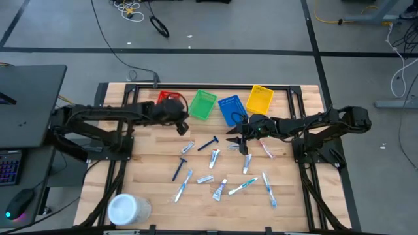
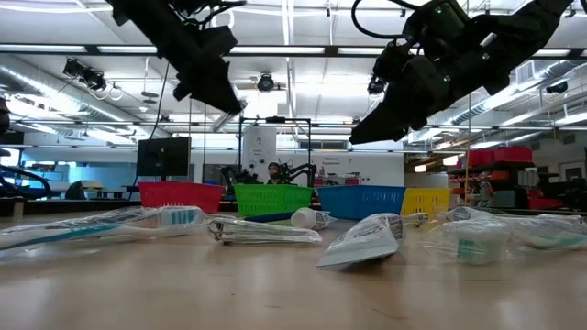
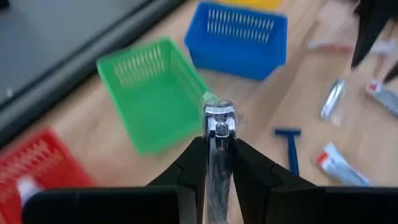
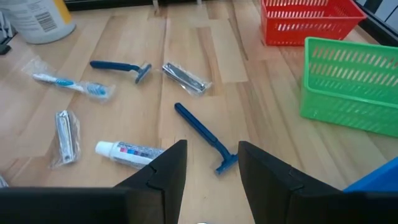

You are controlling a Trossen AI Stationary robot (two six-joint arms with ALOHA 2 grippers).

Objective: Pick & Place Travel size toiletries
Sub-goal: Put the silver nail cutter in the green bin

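The toiletries lie scattered on the wooden table: a dark blue razor (image 1: 208,144) (image 4: 202,134), a second razor (image 1: 177,170), tubes (image 1: 219,189), toothbrushes (image 1: 241,187) and silvery wrapped items (image 4: 183,76). My left gripper (image 1: 183,125) (image 3: 217,146) hovers high beside the green basket (image 1: 202,104) (image 3: 155,93), shut on a silvery wrapped item (image 3: 217,121). My right gripper (image 1: 234,136) (image 4: 211,155) is open above the table. It hangs to the right of the blue razor and touches nothing. My left gripper pinches the silvery wrapped item between its two fingers, with the item's shiny end (image 3: 218,118) sticking out past the fingertips. The item lies along the fingers and is lifted clear of the table. The fingers hide the rest of it.
Four baskets stand in a row at the far edge: red (image 1: 166,98), green, blue (image 1: 230,109) and yellow (image 1: 260,99). A white round tub (image 1: 127,209) sits at the near left corner. Bare wood shows along the table's left side (image 1: 140,166).
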